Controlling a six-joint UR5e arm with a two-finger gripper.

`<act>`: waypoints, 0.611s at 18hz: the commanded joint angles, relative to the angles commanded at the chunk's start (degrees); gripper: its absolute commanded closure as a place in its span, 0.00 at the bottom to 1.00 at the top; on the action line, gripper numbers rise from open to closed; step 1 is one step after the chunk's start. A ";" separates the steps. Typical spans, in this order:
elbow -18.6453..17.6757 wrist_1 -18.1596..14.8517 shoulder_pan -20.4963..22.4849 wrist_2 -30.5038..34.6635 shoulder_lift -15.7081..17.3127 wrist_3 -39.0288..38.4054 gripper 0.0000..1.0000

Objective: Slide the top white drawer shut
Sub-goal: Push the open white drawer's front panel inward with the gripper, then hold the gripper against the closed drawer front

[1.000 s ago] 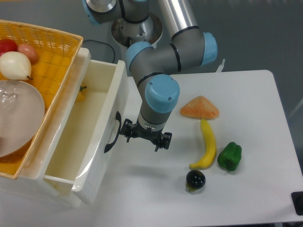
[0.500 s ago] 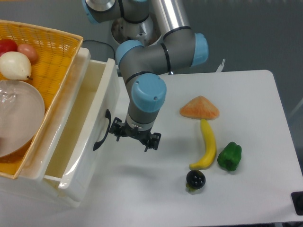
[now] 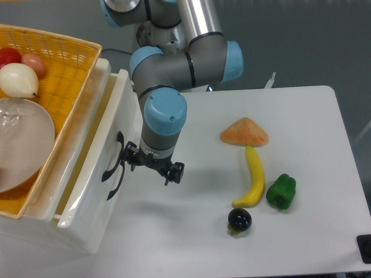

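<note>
Now the glossy white plastic top drawer (image 3: 87, 174) with its black arched handle (image 3: 113, 165) stands partly pulled out of the white cabinet, just below the orange wicker basket (image 3: 55, 63). Pointing downward, the black two-finger gripper (image 3: 152, 166) presses against the drawer front beside the handle; its fingers are open. Right of the drawer, on the white worktop (image 3: 301, 110), lie an orange wedge (image 3: 244, 132), a yellow banana (image 3: 252, 176), a green pepper (image 3: 281, 191) and a dark round fruit (image 3: 239, 219).
</note>
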 joint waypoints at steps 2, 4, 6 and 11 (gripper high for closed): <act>-0.17 0.00 -0.26 0.00 -0.09 0.17 0.00; -0.18 0.00 -0.27 0.00 -0.18 0.26 0.00; -0.18 0.00 -0.35 0.00 -0.09 0.26 0.00; -0.35 0.00 -0.53 0.00 -0.09 0.44 0.00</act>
